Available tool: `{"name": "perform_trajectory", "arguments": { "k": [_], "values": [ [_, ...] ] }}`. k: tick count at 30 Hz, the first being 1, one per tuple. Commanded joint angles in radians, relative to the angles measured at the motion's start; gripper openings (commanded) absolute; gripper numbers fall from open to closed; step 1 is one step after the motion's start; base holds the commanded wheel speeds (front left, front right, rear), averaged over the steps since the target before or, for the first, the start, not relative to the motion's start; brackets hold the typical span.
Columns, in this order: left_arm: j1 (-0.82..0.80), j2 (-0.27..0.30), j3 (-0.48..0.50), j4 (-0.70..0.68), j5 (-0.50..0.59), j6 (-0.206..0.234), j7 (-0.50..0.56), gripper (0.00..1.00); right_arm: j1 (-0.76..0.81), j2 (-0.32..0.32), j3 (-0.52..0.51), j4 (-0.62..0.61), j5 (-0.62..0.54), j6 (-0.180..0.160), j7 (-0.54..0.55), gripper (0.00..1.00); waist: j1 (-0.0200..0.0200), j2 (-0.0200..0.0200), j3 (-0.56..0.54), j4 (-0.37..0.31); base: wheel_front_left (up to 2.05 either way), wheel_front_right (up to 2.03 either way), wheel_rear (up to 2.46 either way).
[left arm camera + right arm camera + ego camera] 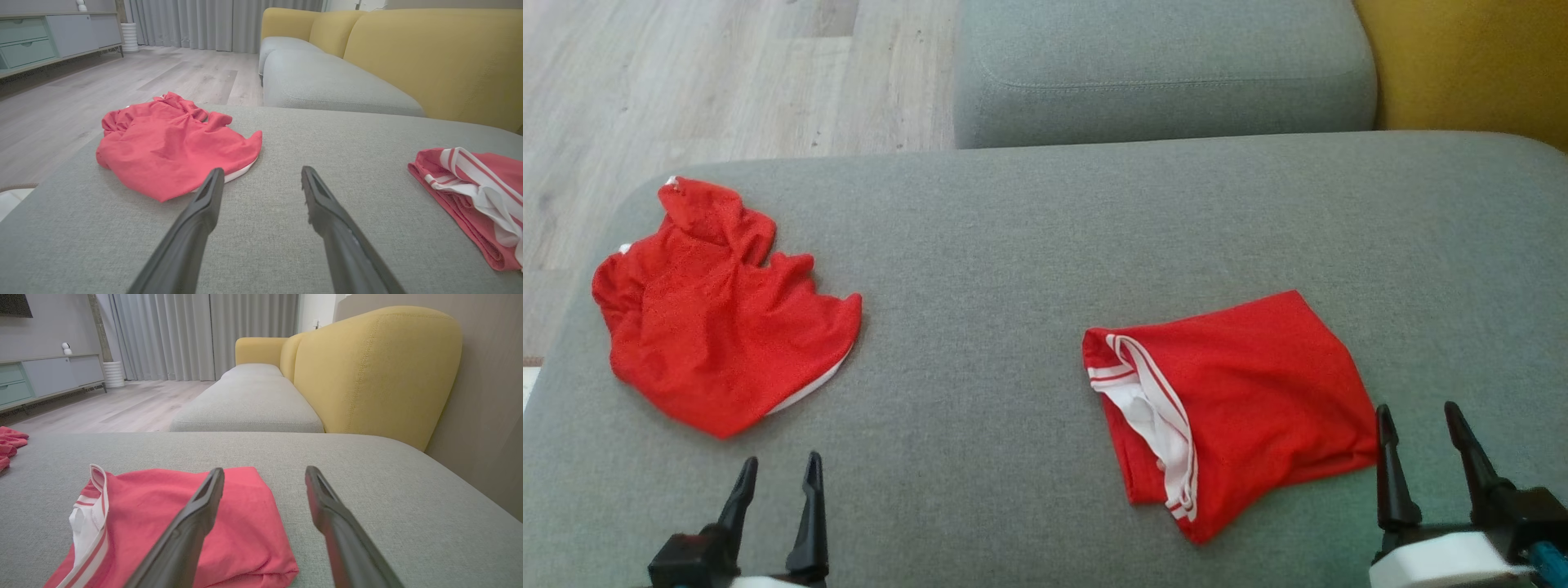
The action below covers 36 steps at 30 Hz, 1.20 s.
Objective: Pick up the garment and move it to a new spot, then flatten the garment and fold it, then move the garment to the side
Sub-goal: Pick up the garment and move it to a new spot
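A crumpled red garment (719, 322) lies at the left of the grey cushion (1013, 245); the left wrist view shows the crumpled garment (171, 147) just beyond my fingers. A folded red garment (1241, 400) with white striped trim rests at the right, seen close in the right wrist view as the folded garment (196, 522). My left gripper (778, 465) stands open near the front edge, below the crumpled one, holding nothing. My right gripper (1419, 416) is open beside the folded garment's right corner, empty.
A second grey seat cushion (1160, 73) lies beyond the near one, with a yellow backrest (1470, 65) at the right. Wooden floor (686, 82) spreads past the cushion's left edge. A sideboard (45, 36) stands by the far wall.
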Motion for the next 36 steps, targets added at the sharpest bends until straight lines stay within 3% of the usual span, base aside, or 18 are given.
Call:
{"name": "perform_trajectory", "arguments": {
  "k": [1, 11, 16, 20, 28, 33, 34, 35, 36],
  "values": [
    [-0.034, -0.003, 0.039, -0.033, 0.001, 0.001, -0.012, 1.0, -0.024, -0.007, 0.024, -0.028, -0.009, -0.001, -0.014, 1.0, 0.0, 0.0, 0.0, 0.003, 0.0, 0.0, 0.0],
    [-0.04, -0.003, 0.03, -0.034, -0.008, 0.008, -0.012, 1.0, -0.103, -0.031, 0.055, 0.044, 0.077, -0.001, 0.004, 1.0, 0.0, 0.0, 0.018, 0.008, 0.0, 0.0, 0.0],
    [-0.058, -0.003, 0.009, -0.035, -0.008, 0.006, -0.012, 1.0, -0.293, -0.145, 0.099, 0.125, 0.226, -0.001, 0.305, 1.0, 0.0, 0.0, 0.068, 0.012, 0.0, 0.0, 0.0],
    [-0.09, -0.003, -0.011, -0.03, -0.01, 0.0, -0.012, 1.0, -0.399, -0.218, 0.129, 0.193, 0.249, -0.001, 0.474, 1.0, 0.0, 0.0, 0.119, 0.036, 0.0, 0.0, 0.0],
    [-0.147, -0.003, -0.05, -0.019, -0.015, 0.004, -0.012, 1.0, -0.504, -0.285, 0.208, 0.356, 0.314, -0.001, 0.614, 1.0, 0.0, 0.0, 0.185, 0.096, 0.0, 0.0, 0.0],
    [-0.153, -0.003, -0.053, -0.02, -0.016, 0.01, -0.012, 1.0, -0.518, -0.283, 0.226, 0.409, 0.356, -0.001, 0.652, 1.0, 0.0, 0.0, 0.19, 0.106, 0.0, 0.0, 0.0],
    [-0.151, -0.003, -0.052, -0.02, -0.016, 0.01, -0.012, 1.0, -0.521, -0.281, 0.227, 0.417, 0.372, -0.001, 0.659, 0.91, 0.0, 0.0, 0.19, 0.106, 0.0, 0.0, 0.0],
    [-0.151, -0.003, -0.05, -0.021, -0.016, 0.011, -0.012, 1.0, -0.524, -0.277, 0.225, 0.42, 0.392, -0.001, 0.66, 0.0, 0.0, 0.0, 0.191, 0.104, 0.0, 0.0, 0.0],
    [-0.151, -0.003, -0.049, -0.023, -0.016, 0.013, -0.012, 1.0, -0.53, -0.271, 0.22, 0.421, 0.414, -0.001, 0.659, 0.0, 0.0, 0.0, 0.193, 0.099, 0.0, 0.0, 0.0]
  ]
}}
